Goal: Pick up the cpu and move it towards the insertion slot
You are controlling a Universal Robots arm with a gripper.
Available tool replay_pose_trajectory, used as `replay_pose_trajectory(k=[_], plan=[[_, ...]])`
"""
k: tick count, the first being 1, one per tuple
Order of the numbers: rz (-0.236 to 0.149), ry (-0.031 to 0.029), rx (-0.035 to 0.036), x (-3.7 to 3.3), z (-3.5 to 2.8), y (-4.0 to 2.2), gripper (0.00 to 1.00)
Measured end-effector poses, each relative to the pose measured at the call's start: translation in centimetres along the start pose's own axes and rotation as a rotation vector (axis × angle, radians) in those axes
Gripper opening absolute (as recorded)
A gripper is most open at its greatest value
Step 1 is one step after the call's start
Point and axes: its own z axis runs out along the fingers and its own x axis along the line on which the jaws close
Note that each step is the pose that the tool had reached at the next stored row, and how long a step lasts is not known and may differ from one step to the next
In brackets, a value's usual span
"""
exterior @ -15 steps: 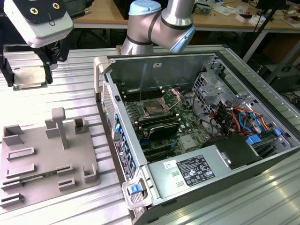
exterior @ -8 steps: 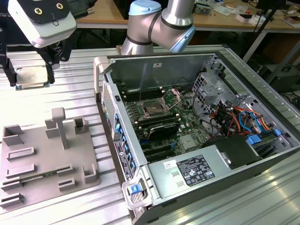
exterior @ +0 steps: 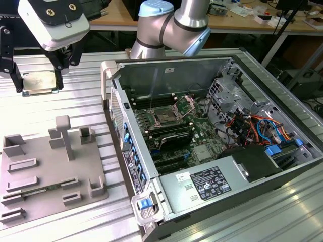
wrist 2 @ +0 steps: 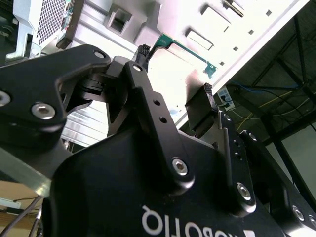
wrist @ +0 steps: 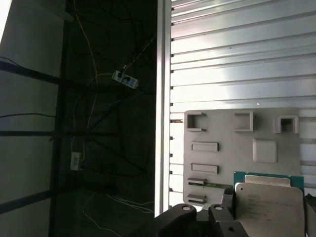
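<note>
My gripper [exterior: 39,86] hangs at the far left of the exterior view, above the slatted table, shut on the cpu [exterior: 38,79]. The cpu is a flat square chip with a pale metal face, held level between the two black fingers. In the first wrist view the cpu [wrist: 269,207] shows its silvery face and green rim, with one finger [wrist: 223,217] at its side. The second wrist view looks along the gripper [wrist 2: 175,71] body toward the fingertips. The insertion slot [exterior: 165,117], a dark square socket with its metal clamp plate raised, lies on the board inside the open computer case, well to the exterior view's right of the gripper.
A grey plastic tray [exterior: 50,166] with raised blocks lies on the table below the gripper. The case's upright side wall [exterior: 108,75] stands between gripper and socket. A power supply [exterior: 212,181] and cable bundles [exterior: 252,126] fill the case's near and right parts. The table edge [wrist: 163,98] is close.
</note>
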Motion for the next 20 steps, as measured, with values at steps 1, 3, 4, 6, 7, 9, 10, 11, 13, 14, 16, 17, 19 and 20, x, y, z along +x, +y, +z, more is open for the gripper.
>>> replay_pose_trajectory(k=[1, 3, 4, 6, 7, 9, 10, 11, 13, 14, 16, 17, 19, 20], plan=[[0.000, -0.0001, 0.0000, -0.05, 0.00, 0.00, 0.55], [0.000, 0.0000, 0.0000, -0.13, 0.00, 0.00, 0.55], [0.000, 0.0000, 0.0000, -0.18, 0.00, 0.00, 0.55], [0.000, 0.0000, 0.0001, -0.28, 0.00, -0.01, 0.55], [0.000, 0.0000, 0.0000, -0.33, -0.01, -0.01, 0.55], [0.000, 0.0000, 0.0000, -0.42, -0.01, -0.01, 0.55], [0.000, 0.0000, 0.0000, -0.46, -0.01, -0.01, 0.55], [0.000, 0.0000, 0.0000, -0.53, -0.01, -0.01, 0.55], [0.000, 0.0000, 0.0000, -0.63, -0.01, -0.02, 0.55], [0.000, 0.0000, 0.0000, -0.68, -0.01, -0.02, 0.55], [0.000, 0.0000, 0.0000, -0.80, -0.01, -0.02, 0.55], [0.000, 0.0000, 0.0000, -0.85, -0.01, -0.02, 0.55], [0.000, 0.0000, 0.0000, -0.98, -0.02, -0.02, 0.55], [0.000, -0.0001, 0.0000, -1.06, -0.01, -0.02, 0.55]])
